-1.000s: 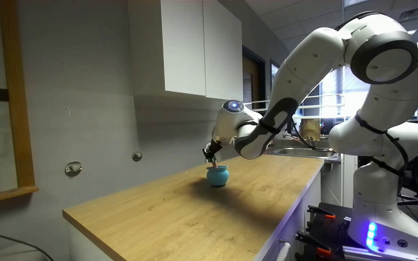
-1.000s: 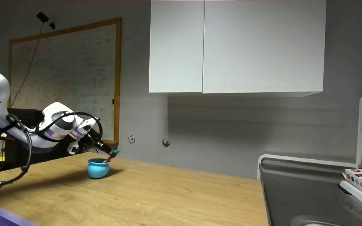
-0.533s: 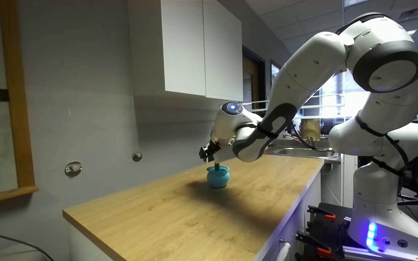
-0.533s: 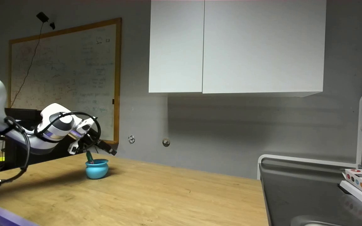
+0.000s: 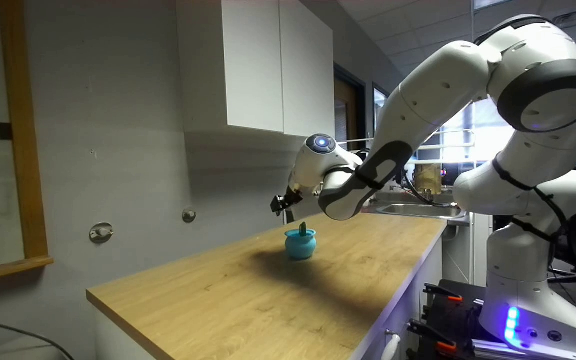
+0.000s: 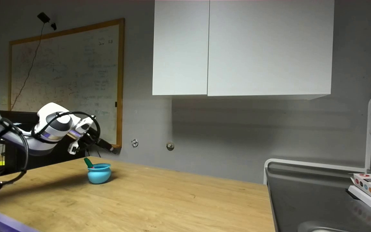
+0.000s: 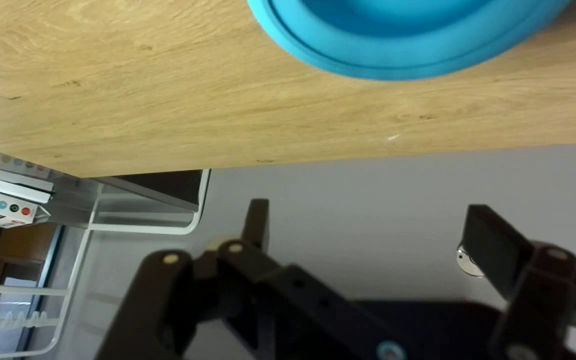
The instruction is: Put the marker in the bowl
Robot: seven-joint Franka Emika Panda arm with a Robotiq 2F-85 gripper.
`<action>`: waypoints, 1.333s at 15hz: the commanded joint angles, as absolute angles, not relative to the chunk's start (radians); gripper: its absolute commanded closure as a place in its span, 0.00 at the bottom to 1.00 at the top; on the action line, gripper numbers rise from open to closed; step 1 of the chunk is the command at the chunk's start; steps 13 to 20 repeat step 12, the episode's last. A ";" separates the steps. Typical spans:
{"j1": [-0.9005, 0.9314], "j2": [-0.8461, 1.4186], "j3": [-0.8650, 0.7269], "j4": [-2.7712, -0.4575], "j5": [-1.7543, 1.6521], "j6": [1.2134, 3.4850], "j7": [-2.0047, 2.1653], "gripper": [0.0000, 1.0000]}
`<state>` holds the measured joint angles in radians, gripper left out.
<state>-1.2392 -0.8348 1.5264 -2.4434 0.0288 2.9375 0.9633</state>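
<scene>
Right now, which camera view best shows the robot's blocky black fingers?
The wrist view: up close, both blocky black fingers show, standing wide apart. Both exterior views show them as a small dark shape at the tip of the jointed white arm, their gap unclear.

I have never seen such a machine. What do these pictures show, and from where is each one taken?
This is a white jointed robot arm that ends in a black two-fingered gripper. The exterior views come from two cameras placed outside the robot. The wrist view comes from a camera on the arm's wrist, so the fingers appear large and close. On the light wood-patterned countertop stands a small round teal-blue bowl. A slim stick-shaped marker with a green upper end leans in it, sticking out above the rim. The gripper is open and holds nothing.
</scene>
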 commanded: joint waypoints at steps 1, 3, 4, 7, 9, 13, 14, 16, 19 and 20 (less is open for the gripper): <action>-1.133 -0.850 1.436 -2.465 0.054 2.903 0.910 0.00; -1.056 -0.832 1.366 -2.477 0.053 2.872 0.885 0.00; -1.010 -0.818 1.324 -2.484 0.051 2.850 0.870 0.00; -0.860 -0.786 1.183 -2.509 0.041 2.783 0.822 0.00; -0.743 -0.745 1.073 -2.527 0.037 2.732 0.770 0.00; -0.526 -0.676 0.866 -2.554 0.040 2.630 0.667 0.00; -0.526 -0.676 0.866 -2.554 0.040 2.630 0.667 0.00; -0.526 -0.676 0.866 -2.554 0.040 2.630 0.667 0.00; -0.526 -0.676 0.866 -2.554 0.040 2.630 0.667 0.00; -0.526 -0.676 0.866 -2.554 0.040 2.630 0.667 0.00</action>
